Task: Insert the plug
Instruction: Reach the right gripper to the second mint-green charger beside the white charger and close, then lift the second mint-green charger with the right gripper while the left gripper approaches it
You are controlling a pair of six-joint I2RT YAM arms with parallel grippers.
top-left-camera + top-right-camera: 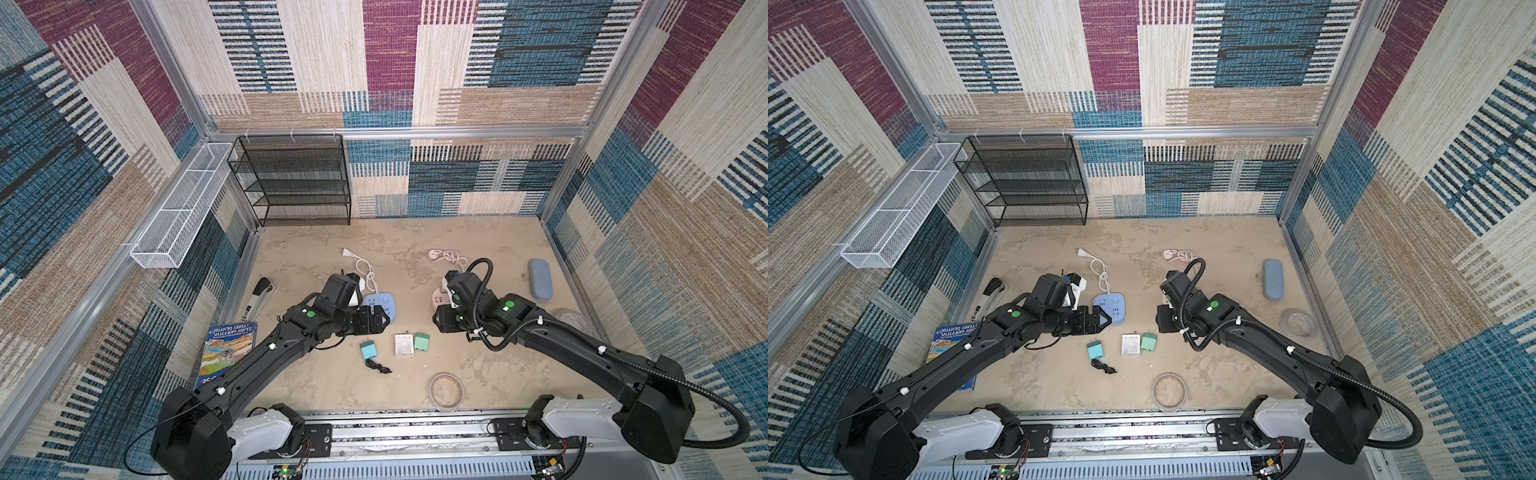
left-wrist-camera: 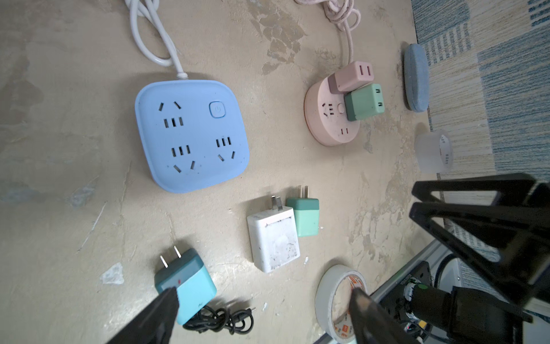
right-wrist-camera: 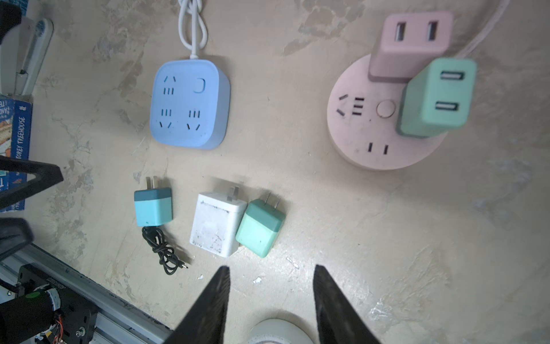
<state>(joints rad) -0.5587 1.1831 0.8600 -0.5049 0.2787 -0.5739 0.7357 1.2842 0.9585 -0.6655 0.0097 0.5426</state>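
Observation:
Three loose plugs lie in a row on the table: a cyan plug [image 1: 368,350] [image 2: 187,283], a white charger [image 1: 403,344] [image 3: 215,223] and a green charger [image 1: 422,341] [image 3: 260,226]. Behind them sit a blue square power strip [image 2: 190,134] [image 3: 187,104] with empty sockets and a pink round power strip [image 2: 327,119] [image 3: 372,128] carrying a pink adapter [image 3: 410,44] and a green adapter [image 3: 434,95]. My left gripper [image 1: 382,320] [image 2: 262,297] hovers open beside the blue strip, empty. My right gripper [image 1: 441,322] [image 3: 271,271] hangs open near the pink strip, empty.
A coiled black cable [image 1: 378,366] lies by the cyan plug. A tape roll [image 1: 433,392] sits near the front edge and a translucent roll [image 1: 575,322] at the right. A grey-blue case [image 1: 540,278], a book [image 1: 226,349], a stapler [image 1: 259,295] and a black mesh rack [image 1: 295,183] stand around.

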